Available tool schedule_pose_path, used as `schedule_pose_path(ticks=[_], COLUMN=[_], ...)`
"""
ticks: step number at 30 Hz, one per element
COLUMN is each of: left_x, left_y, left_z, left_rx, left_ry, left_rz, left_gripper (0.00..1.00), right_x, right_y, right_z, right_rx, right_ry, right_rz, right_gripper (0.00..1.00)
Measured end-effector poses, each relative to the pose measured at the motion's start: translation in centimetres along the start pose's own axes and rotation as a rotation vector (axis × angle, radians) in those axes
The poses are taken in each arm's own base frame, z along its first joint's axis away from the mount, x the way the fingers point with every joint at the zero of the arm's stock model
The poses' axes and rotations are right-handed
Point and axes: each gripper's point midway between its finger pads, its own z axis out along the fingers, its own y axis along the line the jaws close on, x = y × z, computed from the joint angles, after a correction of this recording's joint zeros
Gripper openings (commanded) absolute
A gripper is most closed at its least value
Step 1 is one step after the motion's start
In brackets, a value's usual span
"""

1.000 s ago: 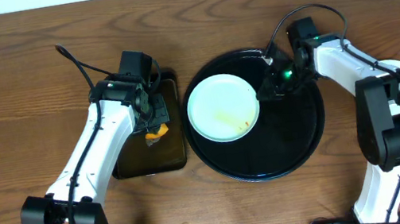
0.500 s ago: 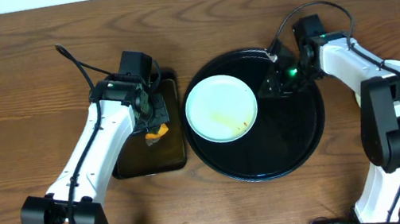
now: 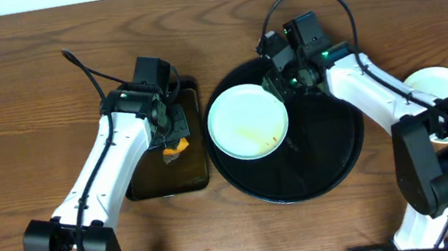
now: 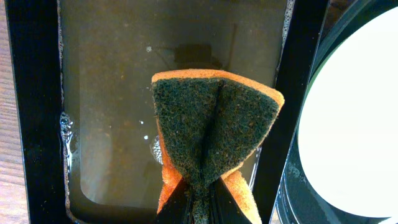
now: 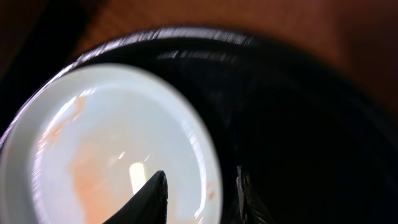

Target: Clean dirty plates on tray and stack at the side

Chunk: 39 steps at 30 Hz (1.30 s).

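Right gripper (image 3: 281,85) swung from the plate's right side round to its upper-right rim. Dirty mint plate (image 3: 246,122) sits left on the black tray (image 3: 329,163), streaks uncleaned. Jaws apart, straddling the rim, so a grab looks next. Left gripper (image 4: 198,204) pinches the sponge (image 4: 214,124) over the water tray (image 4: 106,93). Another plate (image 3: 447,81) lies off to the right.

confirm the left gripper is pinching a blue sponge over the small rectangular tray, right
Not quite: the sponge is orange with a dark green scouring face, not blue; the left wrist view shows it. The left gripper does pinch it over the small rectangular tray.
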Motion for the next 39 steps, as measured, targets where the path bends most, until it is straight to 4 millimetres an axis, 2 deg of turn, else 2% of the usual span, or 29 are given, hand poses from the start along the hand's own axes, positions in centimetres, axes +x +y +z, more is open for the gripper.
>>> schedule_pose_path(ticks=[3,6,10,12,15,22,28,31,37,39], left_x=[0.0,0.0,0.0,0.0,0.0,0.0,-0.1,-0.1,-0.1,-0.1], left_y=[0.0,0.0,0.0,0.0,0.0,0.0,0.0,0.0,0.0,-0.1], left_z=[0.0,0.0,0.0,0.0,0.0,0.0,0.0,0.0,0.0,0.0], left_rx=[0.000,0.000,0.000,0.000,0.000,0.001,0.002,0.002,0.002,0.002], left_ry=[0.000,0.000,0.000,0.000,0.000,-0.001,-0.005,-0.005,-0.005,-0.005], left_rz=[0.000,0.000,0.000,0.000,0.000,0.000,0.000,0.000,0.000,0.000], left_gripper=[0.08,0.08,0.08,0.08,0.08,0.07,0.08,0.08,0.08,0.08], right_x=[-0.4,0.5,2.3,2.8,3.3,5.3,6.5,7.0,9.1,9.1], right_y=[-0.5,-0.7,-1.1,-1.0,-0.6,-0.1,-0.5,-1.7,-6.7,-7.0], right_z=[1.2,2.7,4.5,4.9,4.9,3.6,2.7,2.1,-0.7,-0.8], right_rx=[0.035,0.041,0.043,0.036,0.018,-0.008,0.004,0.051,0.253,0.264], right_ry=[-0.015,0.013,0.071,0.085,0.110,0.218,0.267,0.278,0.303,0.299], right_rz=[-0.027,-0.028,-0.020,-0.021,-0.014,0.030,0.155,0.254,0.552,0.574], right_gripper=[0.40,0.39,0.25,0.13,0.01,0.01,0.01,0.01,0.01,0.01])
